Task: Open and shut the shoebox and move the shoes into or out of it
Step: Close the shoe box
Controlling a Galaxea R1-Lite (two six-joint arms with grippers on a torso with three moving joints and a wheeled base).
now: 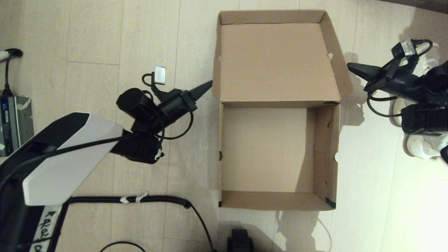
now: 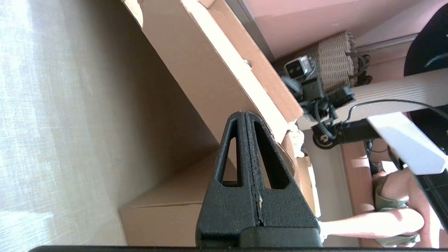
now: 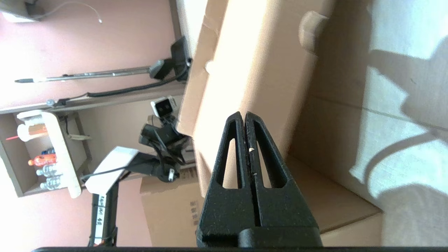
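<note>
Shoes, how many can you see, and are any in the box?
2 at most, none in the shoebox. White shoes lie on the floor right of it, mostly hidden under the right arm, so the count is uncertain.

The shoebox (image 1: 276, 150) stands open in the middle of the floor (image 1: 105, 42), its lid (image 1: 276, 59) raised at the far side, with the left gripper (image 1: 206, 86) at the lid's left edge, the right gripper (image 1: 353, 67) beside its right edge, and the 2 shoes (image 1: 423, 145) further right, under that arm.
</note>
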